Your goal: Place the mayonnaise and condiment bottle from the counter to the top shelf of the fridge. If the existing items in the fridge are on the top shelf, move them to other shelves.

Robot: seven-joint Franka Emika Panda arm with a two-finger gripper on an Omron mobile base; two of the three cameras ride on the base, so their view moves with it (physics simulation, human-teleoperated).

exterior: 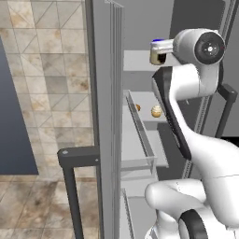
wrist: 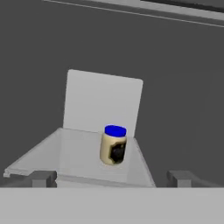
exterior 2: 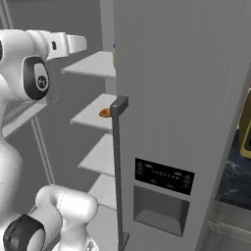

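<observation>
The mayonnaise [wrist: 113, 145], a pale jar with a blue lid, stands upright on the top shelf [wrist: 74, 151] of the open fridge [exterior 2: 186, 98]. In the left base view the mayonnaise [exterior: 158, 51] sits on that top shelf [exterior: 137, 60], beside my wrist. My gripper [wrist: 113, 179] is open and holds nothing. It hangs in front of the shelf edge, short of the jar, with its fingertips [wrist: 41, 178] wide apart. Two golden-brown existing items [exterior: 156, 111] lie on the shelf below; one of these existing items [exterior 2: 105, 112] also shows from the right. The condiment bottle is out of view.
The fridge door [exterior 2: 162, 181], with its dispenser panel and dark bar handle [exterior 2: 117, 162], stands closed to the right of the shelves. Another door edge with a handle [exterior: 70, 177] stands at the left. A strip of dark counter [exterior 2: 235, 181] shows at far right. Lower shelves [exterior 2: 100, 154] are bare.
</observation>
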